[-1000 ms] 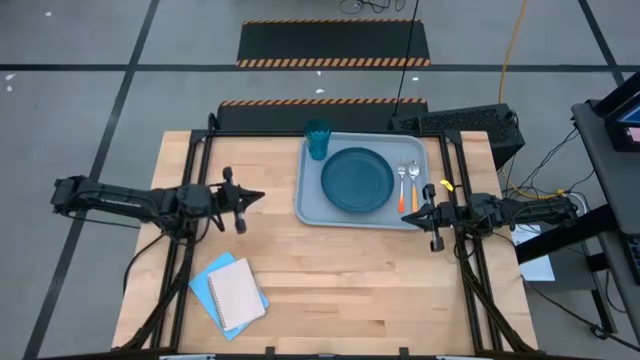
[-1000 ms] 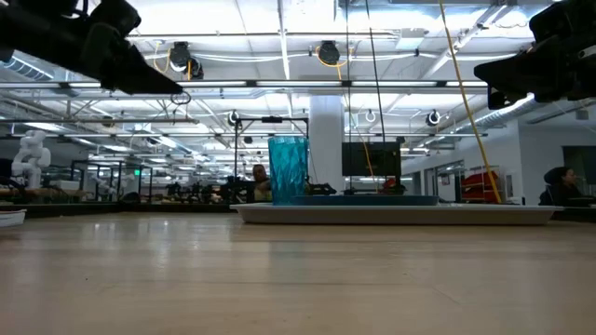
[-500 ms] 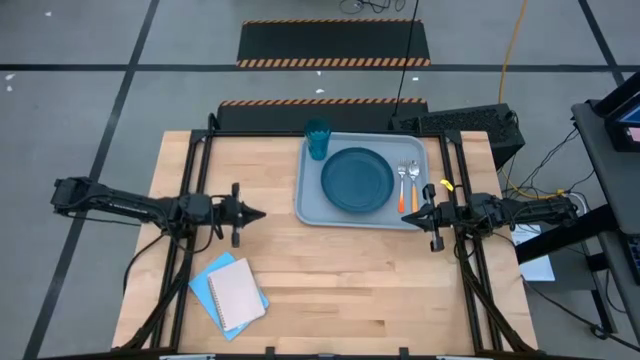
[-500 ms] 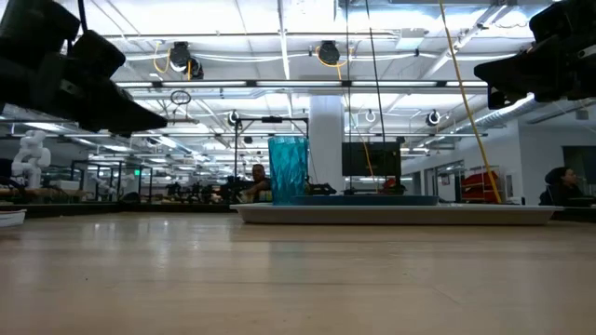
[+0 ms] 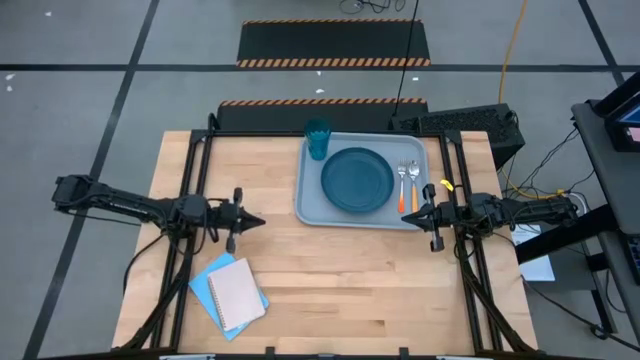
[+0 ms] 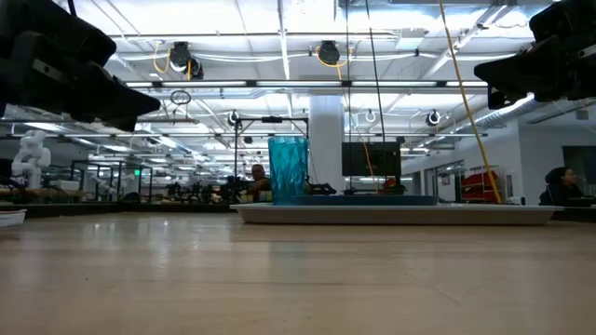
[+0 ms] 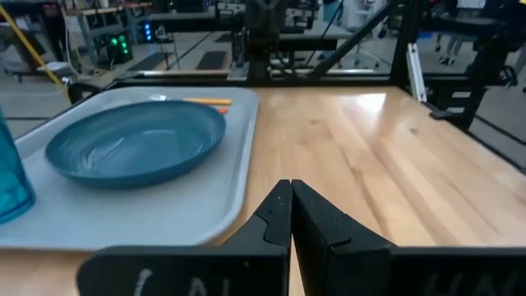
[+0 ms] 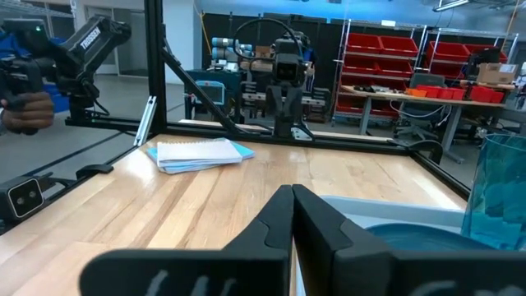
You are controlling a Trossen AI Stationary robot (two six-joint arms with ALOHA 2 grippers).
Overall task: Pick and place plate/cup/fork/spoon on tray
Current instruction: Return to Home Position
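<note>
A: What do we have on the tray [image 5: 308,195]?

B: We see all four pieces on it. The plate [image 5: 357,179] sits in the middle, the cup [image 5: 318,140] stands upright in the far corner on the left arm's side, and the fork [image 5: 404,184] and the spoon [image 5: 414,185] lie side by side just beside the plate, on the right arm's side, handles pointing toward the near edge.

A: And the tray itself?

B: We find it on the far right part of the wooden table [image 5: 330,280], flat on the surface. From the low view we make out the cup [image 6: 288,168] rising above the tray's rim [image 6: 400,213].

A: How do we read the left gripper [image 5: 258,219]?

B: We see it pinched closed on nothing, hanging above bare wood left of the tray, apart from it. In its wrist view the two fingers [image 7: 275,218] meet with no gap, pointing at bare wood, with the tray's edge and the plate [image 7: 136,141] off to the left.

A: The right gripper [image 5: 405,216]?

B: We see it clenched too, empty, above the tray's near right corner, close to the utensil handles. Its fingers [image 8: 283,215] are pressed together.

A: Anything else we notice?

B: A stack of notebooks [image 5: 229,291] lies at the near left of the table, well apart from the tray.
</note>
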